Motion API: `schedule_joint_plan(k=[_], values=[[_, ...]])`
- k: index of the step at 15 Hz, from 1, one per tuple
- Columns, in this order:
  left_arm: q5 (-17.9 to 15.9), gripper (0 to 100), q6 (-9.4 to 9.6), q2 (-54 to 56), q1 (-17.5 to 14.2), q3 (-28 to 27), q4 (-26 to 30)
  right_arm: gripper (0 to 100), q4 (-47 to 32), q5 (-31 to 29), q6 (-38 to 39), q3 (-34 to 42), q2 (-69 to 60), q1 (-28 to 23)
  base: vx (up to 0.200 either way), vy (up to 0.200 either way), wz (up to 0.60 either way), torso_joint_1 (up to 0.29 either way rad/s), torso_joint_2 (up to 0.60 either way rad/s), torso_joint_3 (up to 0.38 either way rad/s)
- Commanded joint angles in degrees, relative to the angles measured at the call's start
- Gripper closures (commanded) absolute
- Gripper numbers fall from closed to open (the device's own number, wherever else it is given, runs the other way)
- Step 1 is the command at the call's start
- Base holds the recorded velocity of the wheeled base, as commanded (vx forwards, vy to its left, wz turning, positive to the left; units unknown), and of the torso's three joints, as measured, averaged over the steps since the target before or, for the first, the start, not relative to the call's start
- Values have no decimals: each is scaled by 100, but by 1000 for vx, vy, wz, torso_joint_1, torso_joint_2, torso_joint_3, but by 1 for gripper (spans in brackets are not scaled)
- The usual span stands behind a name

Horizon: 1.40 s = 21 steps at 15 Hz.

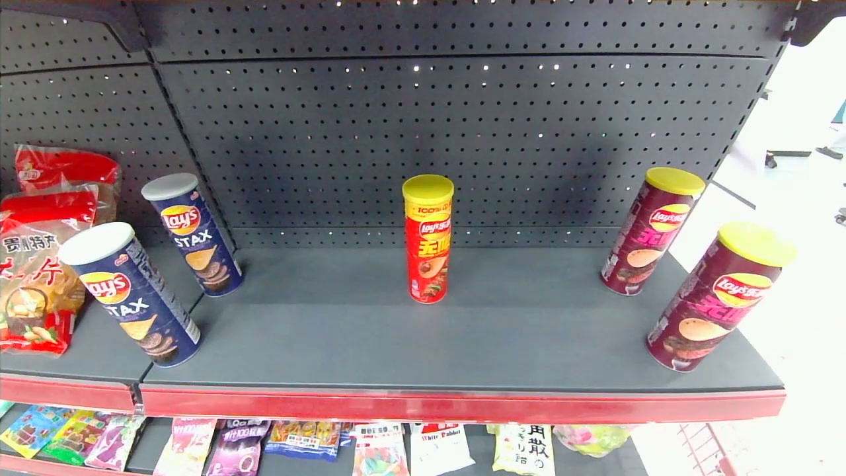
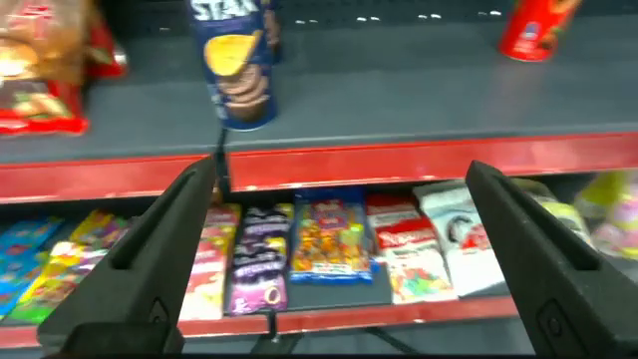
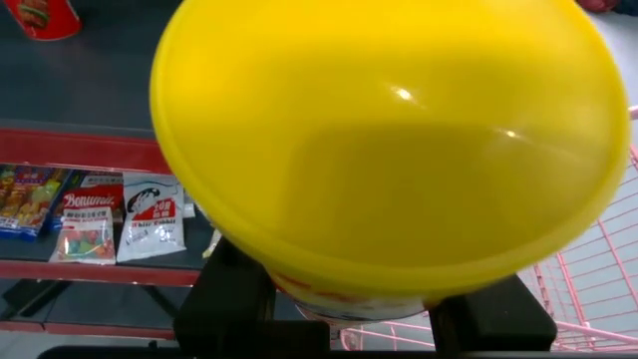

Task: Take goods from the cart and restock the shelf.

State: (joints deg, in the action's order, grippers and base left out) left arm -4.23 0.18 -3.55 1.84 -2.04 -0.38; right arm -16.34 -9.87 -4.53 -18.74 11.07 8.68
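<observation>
On the dark shelf (image 1: 396,350) we see five upright cans: a red can (image 1: 428,239) mid-shelf, a rear blue can (image 1: 193,233) and a front blue can (image 1: 129,294) at left, and a rear maroon can (image 1: 651,231) and a front maroon can (image 1: 720,296) at right. We see a yellow-lidded can (image 3: 389,150) near the pink wire cart (image 3: 596,299).

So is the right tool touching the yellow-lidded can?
Touching. In the right wrist view the right tool clamps the can from both sides under its yellow lid, no gap.

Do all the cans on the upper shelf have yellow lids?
No, the front blue can and the rear blue can have pale lids, not yellow.
</observation>
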Motion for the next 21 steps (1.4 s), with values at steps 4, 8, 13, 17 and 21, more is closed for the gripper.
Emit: schedule_joint_plan(k=[4, 8, 13, 17, 21], values=[[-1256, 0, -792, -3943, 572, -3110, -428, 100, 183, 267, -4, 46, 528, -7, 0, 0, 0, 0, 0, 0], [-2574, 0, 166, -5648, 1319, -3101, -894, 100, 333, 372, 40, -7, 431, 11, 0, 0, 0, 0, 0, 0], [-2644, 0, 316, -8083, 1793, -3505, -2731, 100, 333, 574, 93, -51, 449, 2, 0, 0, 0, 0, 0, 0], [-2636, 0, 377, -9419, 2004, -4006, -3926, 100, 333, 566, 190, -60, 466, 2, 0, 0, 0, 0, 0, 0], [-2530, 0, 544, -10218, 2119, -4938, -3944, 100, 324, 539, 190, -60, 449, -15, 0, 0, 0, 0, 0, 0]])
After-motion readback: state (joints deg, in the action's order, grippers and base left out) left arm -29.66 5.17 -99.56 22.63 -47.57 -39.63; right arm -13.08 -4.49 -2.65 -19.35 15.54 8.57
